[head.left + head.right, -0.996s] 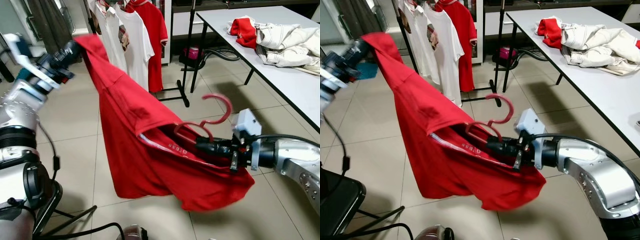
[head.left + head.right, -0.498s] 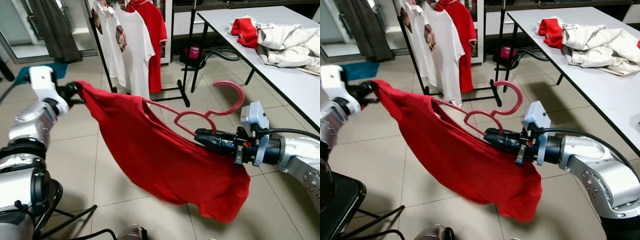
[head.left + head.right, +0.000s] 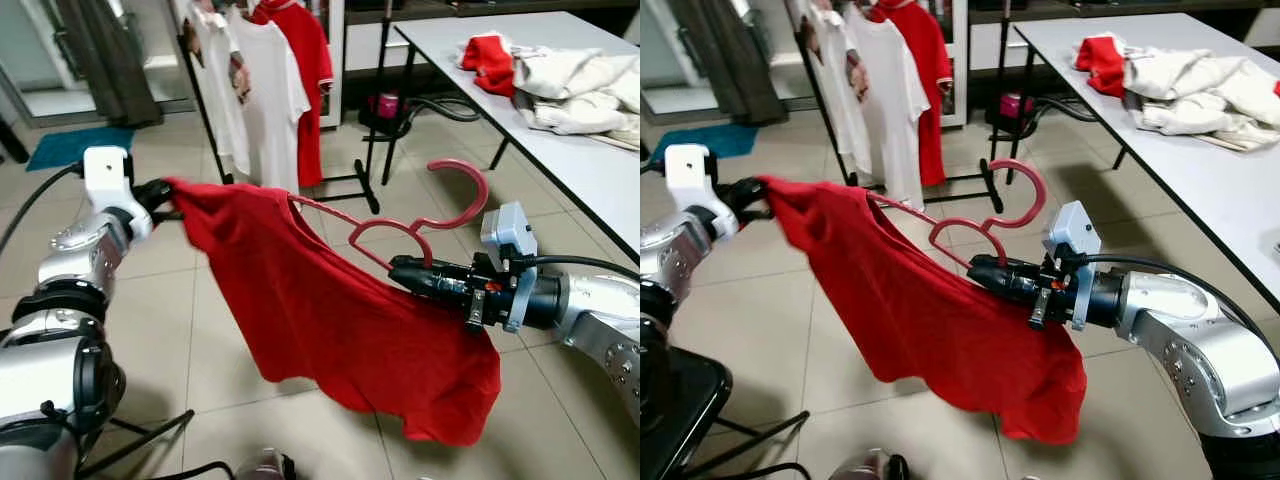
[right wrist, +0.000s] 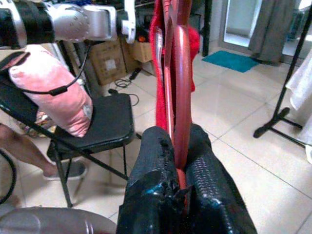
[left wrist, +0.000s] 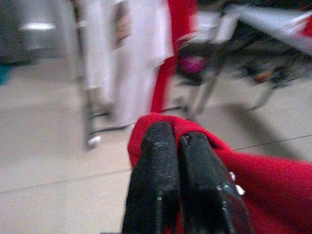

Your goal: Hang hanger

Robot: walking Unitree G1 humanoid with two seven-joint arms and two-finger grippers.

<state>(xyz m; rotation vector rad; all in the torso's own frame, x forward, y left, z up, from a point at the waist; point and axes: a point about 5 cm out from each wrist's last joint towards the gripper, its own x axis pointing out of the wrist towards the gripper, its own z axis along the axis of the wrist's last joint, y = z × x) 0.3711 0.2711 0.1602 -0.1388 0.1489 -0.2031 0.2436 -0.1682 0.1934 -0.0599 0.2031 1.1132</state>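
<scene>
Fingers (image 4: 161, 170) pinching hanger (image 3: 400, 225), hook upward, long axis toward left gripper (image 3: 165, 200)

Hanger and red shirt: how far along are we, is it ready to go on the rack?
Done: the red hanger is threaded into the red shirt, hook out. In hand: the right gripper clamps the hanger, and the left gripper pinches the shirt's edge, stretching it out. Left: the hook is not yet on the clothes rack beyond, where other shirts hang.
</scene>
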